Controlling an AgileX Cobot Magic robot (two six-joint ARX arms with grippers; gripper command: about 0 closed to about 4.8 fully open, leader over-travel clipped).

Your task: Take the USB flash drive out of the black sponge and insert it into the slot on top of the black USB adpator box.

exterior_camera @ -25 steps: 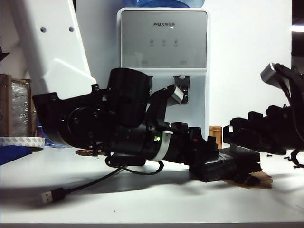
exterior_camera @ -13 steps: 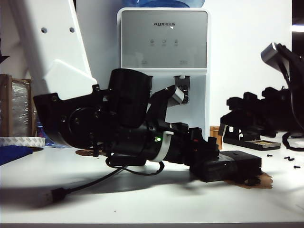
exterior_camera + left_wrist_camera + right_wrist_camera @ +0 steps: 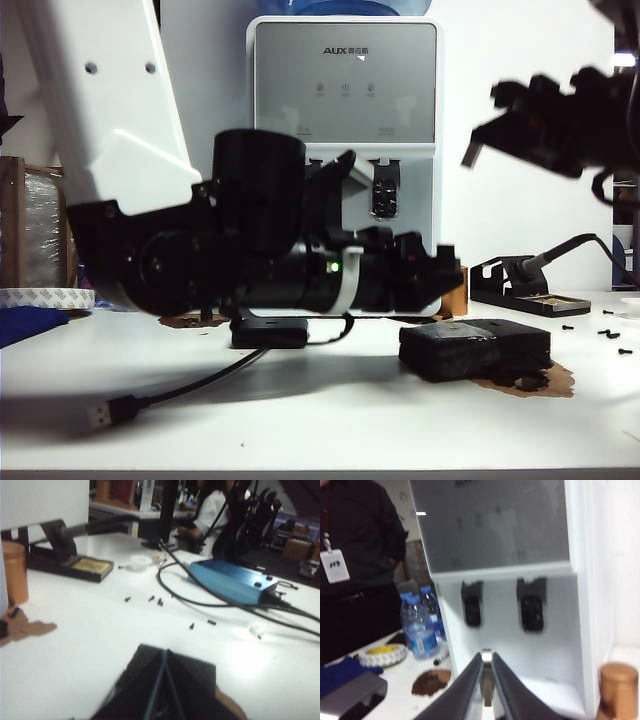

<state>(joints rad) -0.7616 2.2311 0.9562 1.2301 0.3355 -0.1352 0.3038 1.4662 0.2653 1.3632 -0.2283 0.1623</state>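
- Cable plug (image 3: 99, 414) lies at table front, left; cable runs back to black USB adpator box (image 3: 268, 333), flat on table under left arm.
- Black sponge (image 3: 474, 350) sits on table, right of centre, nothing touching it.
- Left gripper (image 3: 164, 656) low, just above table near sponge; fingers together, nothing between them.
- Right gripper (image 3: 487, 661) raised high at right, pinched on USB flash drive (image 3: 487, 679), silvery tip poking out, facing water dispenser (image 3: 345, 120) at back.

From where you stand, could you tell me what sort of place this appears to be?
Probably an electronics lab or workshop: a soldering iron stand on the white table, a water dispenser behind, loose screws nearby.
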